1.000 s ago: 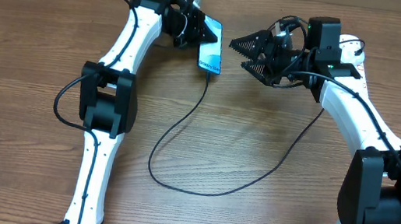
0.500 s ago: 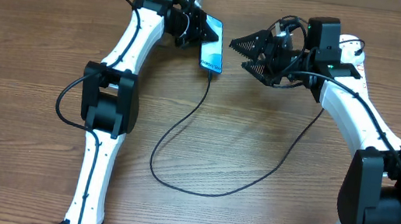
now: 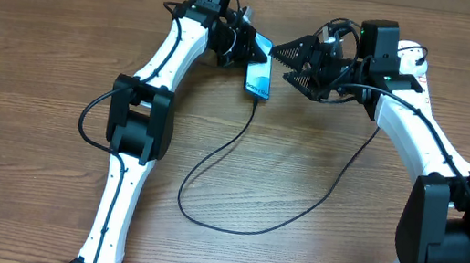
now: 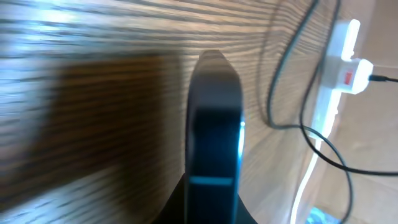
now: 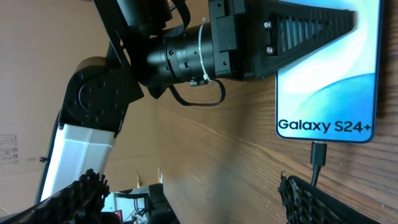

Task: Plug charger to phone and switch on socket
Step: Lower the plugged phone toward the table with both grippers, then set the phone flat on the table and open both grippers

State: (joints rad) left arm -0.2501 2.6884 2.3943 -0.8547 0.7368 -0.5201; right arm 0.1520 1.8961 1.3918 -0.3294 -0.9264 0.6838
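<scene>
Left gripper (image 3: pixel 252 52) is clamped on the upper end of the phone (image 3: pixel 260 80), over the far middle of the wooden table (image 3: pixel 44 49). I cannot tell whether the phone's lower edge touches the wood.

Right wrist view: the screen is lit and reads "Galaxy S24+". The charger's plug tip (image 5: pixel 317 154) sits in the port on the phone's bottom edge.

The charger (image 3: pixel 230 231) runs as a black cable from that edge, loops toward the near side of the table, then climbs under the right arm.

Right gripper (image 3: pixel 279 64) is spread wide with nothing between the fingers, just beside the phone's right side.

Left wrist view: the socket (image 4: pixel 343 53) is a white power strip with a red mark, lying well off to the phone's side. I cannot read the switch position.
</scene>
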